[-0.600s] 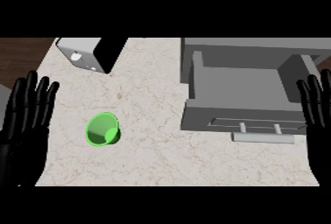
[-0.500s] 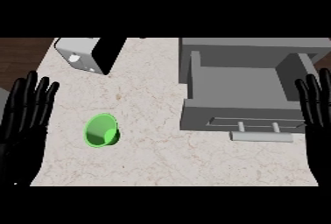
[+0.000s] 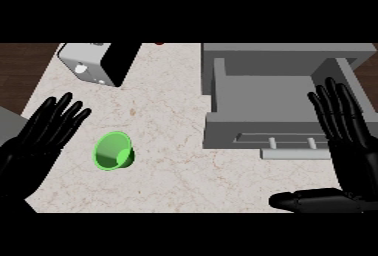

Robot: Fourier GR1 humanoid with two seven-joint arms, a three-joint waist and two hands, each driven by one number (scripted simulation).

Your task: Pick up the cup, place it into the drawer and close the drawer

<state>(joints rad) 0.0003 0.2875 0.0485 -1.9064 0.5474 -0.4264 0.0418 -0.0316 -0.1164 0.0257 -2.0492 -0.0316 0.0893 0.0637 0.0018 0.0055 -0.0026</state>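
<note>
the green cup (image 3: 113, 150) is sitting on the pale counter (image 3: 184, 172), left of the middle and well apart from the drawer, with nothing touching it. its mouth is showing toward the view, and whether it is standing straight or leaning a little is hard to tell.

just beside it, on its left, the left hand (image 3: 46, 131) is hovering with fingers (image 3: 65, 114) straight and fanned apart, holding nothing. its fingertips are pointing past the cup's upper left, not round it.

across the counter, the grey drawer (image 3: 218, 85) is standing pulled out, its inside showing bare, its bar handle (image 3: 295, 154) facing the robot. the right hand (image 3: 353, 150) is hanging over the drawer's right side, fingers straight and slightly spread, thumb sticking out to the left below the handle, gripping nothing.

a white and black appliance (image 3: 94, 62) is sitting at the counter's far left corner, out of the way.

judging from this, the pick is not yet begun. the main risk is lying in the approach: straight fingers coming in from the side may be nudging the light cup so that it rolls or slides toward the near edge before the thumb is closing round it. carrying it across, the drawer's front wall may be catching the cup if it is travelling low.
</note>
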